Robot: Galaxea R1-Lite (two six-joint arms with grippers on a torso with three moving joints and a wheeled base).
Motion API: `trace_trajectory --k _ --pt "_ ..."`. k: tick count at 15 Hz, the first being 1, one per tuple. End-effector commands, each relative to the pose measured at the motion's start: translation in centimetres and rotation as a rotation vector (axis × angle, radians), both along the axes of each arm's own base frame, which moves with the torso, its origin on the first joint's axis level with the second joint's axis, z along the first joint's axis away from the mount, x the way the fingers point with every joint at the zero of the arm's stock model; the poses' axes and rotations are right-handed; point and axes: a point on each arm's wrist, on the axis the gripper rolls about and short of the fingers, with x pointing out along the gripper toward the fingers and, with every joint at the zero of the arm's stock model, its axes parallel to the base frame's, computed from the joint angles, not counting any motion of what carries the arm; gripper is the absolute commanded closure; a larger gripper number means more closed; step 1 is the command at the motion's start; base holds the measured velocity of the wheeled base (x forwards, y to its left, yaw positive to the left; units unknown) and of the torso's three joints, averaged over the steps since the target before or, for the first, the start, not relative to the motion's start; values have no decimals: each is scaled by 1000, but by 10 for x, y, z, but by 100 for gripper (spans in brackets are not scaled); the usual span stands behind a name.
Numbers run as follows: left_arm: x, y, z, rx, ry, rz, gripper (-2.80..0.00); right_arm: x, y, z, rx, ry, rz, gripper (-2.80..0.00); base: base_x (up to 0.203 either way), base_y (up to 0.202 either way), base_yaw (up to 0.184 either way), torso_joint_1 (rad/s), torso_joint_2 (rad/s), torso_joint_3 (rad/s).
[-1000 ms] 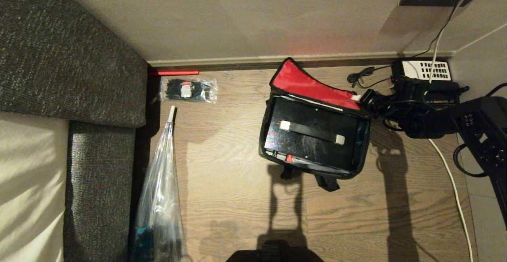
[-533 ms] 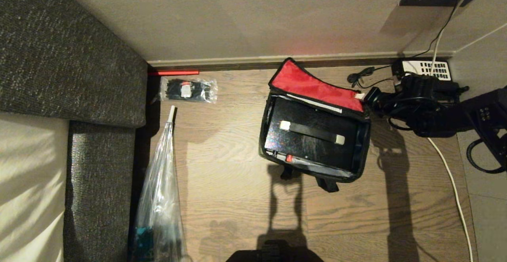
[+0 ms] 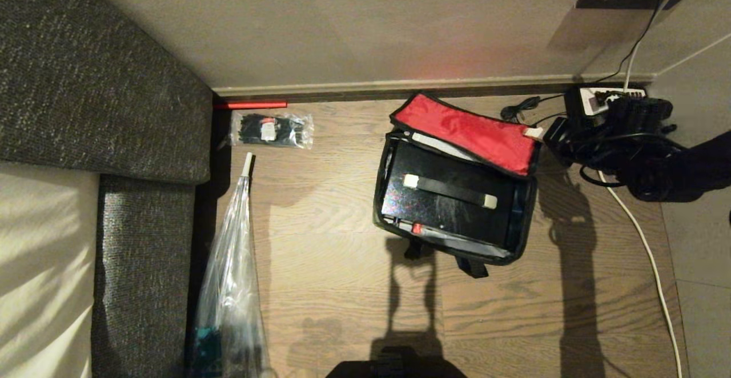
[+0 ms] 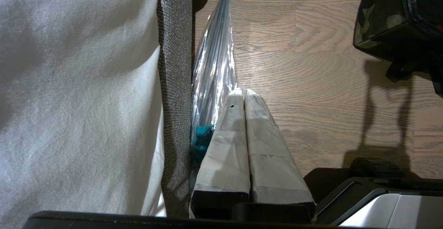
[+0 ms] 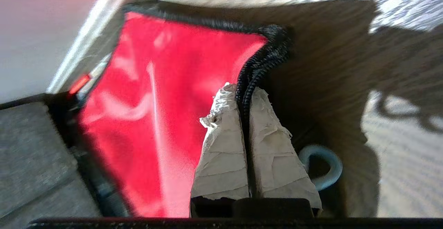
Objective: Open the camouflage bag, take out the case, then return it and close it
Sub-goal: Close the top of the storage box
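Right of centre in the head view, the camouflage bag point(image 3: 454, 195) sits on the wood floor point(image 3: 342, 264) with its red-lined lid point(image 3: 471, 132) raised, and the right gripper point(image 3: 537, 133) pinches the lid's right corner at the upper right of the bag. The case point(image 3: 448, 198) lies inside, filling the opening, just below and left of that gripper. The risk, as I judge it, is that the thin corner slips from the pinch and the lid flops the wrong way, or that a pull drags the whole bag toward the power strip point(image 3: 605, 101) and white cable point(image 3: 645, 246) crowded at upper right, where the arm could snag. At the upper right corner of the left wrist view only a camouflage corner of the bag shows, well apart from the left gripper point(image 4: 240, 95), which hangs idle at lower centre with its fingers pressed together beside the clear plastic sleeve point(image 4: 214, 70) and the sofa point(image 4: 86, 83). Centre frame in the right wrist view, the taped fingers point(image 5: 225, 146) are clamped on the lid's black zipper edge point(image 5: 258, 61), with the red lining spread to the left; the hold covers only a short stretch of the edge, so it could peel free.
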Motion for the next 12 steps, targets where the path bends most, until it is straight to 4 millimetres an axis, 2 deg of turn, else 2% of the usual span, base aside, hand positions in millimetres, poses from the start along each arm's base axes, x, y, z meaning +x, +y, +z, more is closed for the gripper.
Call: trace_trajectory --k 1,8,12 --pt "0 0 0 0 -1 1 0 -19 2 18 2 -23 5 0 0 0 0 0 0 0" --pt "0 0 0 0 -1 1 0 -55 8 22 -2 -38 126 0 0 0 0 0 0 0" --pt "0 0 0 0 -1 1 0 -73 10 13 -22 8 154 0 0 0 0 0 0 0"
